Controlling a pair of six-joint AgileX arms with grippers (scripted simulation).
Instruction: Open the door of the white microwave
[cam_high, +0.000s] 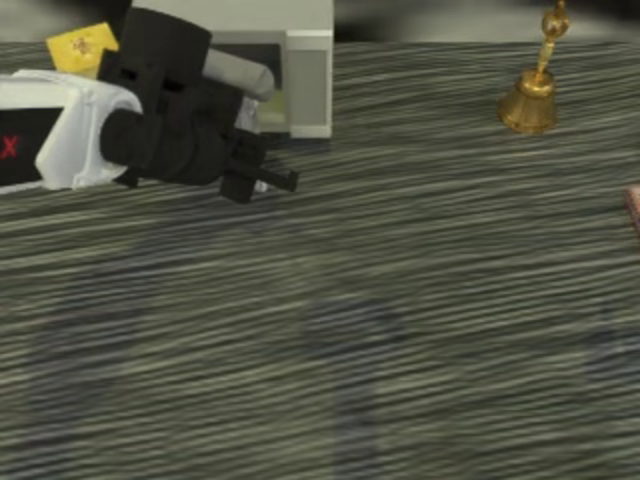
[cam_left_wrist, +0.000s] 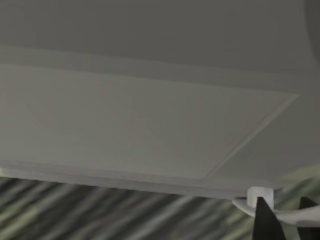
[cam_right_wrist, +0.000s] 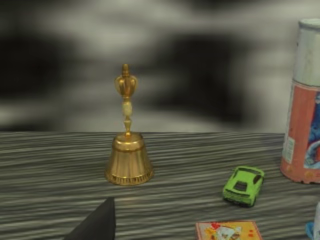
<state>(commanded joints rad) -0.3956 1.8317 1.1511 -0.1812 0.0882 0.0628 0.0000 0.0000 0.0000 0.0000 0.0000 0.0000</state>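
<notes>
The white microwave (cam_high: 310, 85) stands at the table's back left, and my left arm covers much of it in the top view. Its door (cam_left_wrist: 125, 120) fills the left wrist view as a pale panel with a large inset window. The thin white handle (cam_left_wrist: 260, 196) runs along the door's edge. My left gripper (cam_high: 262, 182) (cam_left_wrist: 286, 218) is shut on that handle, one dark fingertip (cam_left_wrist: 265, 222) on each side of the strip. It sits a little in front of the oven's front face. My right gripper (cam_right_wrist: 100, 222) is out of the top view.
A small yellow card (cam_high: 82, 47) sits left of the microwave. A brass bell (cam_high: 530, 100) (cam_right_wrist: 128, 160) stands at the back right. In the right wrist view, a green toy car (cam_right_wrist: 243, 185), a picture card (cam_right_wrist: 227, 231) and a tall can (cam_right_wrist: 302, 100) lie nearby.
</notes>
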